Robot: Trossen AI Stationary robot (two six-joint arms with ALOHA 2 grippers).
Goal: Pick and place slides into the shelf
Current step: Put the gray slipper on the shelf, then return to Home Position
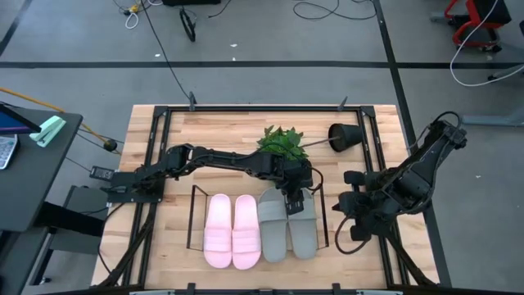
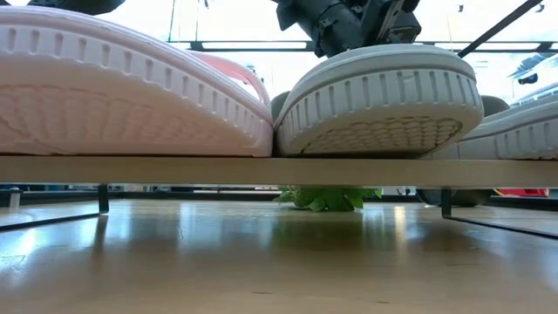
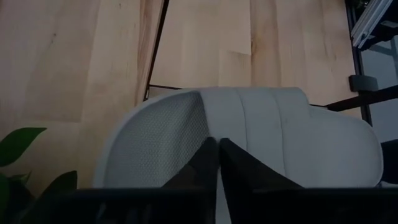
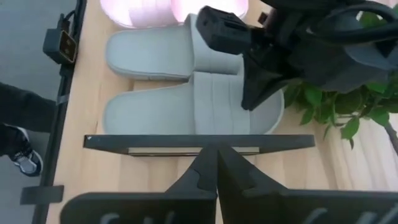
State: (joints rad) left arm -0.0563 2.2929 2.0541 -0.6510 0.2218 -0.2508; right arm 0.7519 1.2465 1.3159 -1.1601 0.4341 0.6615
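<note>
Slides [image 1: 254, 229] filling shelf [image 1: 195, 215], left gripper [image 1: 296, 201] nearly closed above grey strap, right gripper [image 1: 354, 220] closed, parked aside.

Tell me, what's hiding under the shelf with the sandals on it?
Under the low dark metal-rod shelf there is bare wooden table, and farther back the green leafy plant peeks through. The pale pink slides and grey slides on top cover part of what is behind them.
</note>
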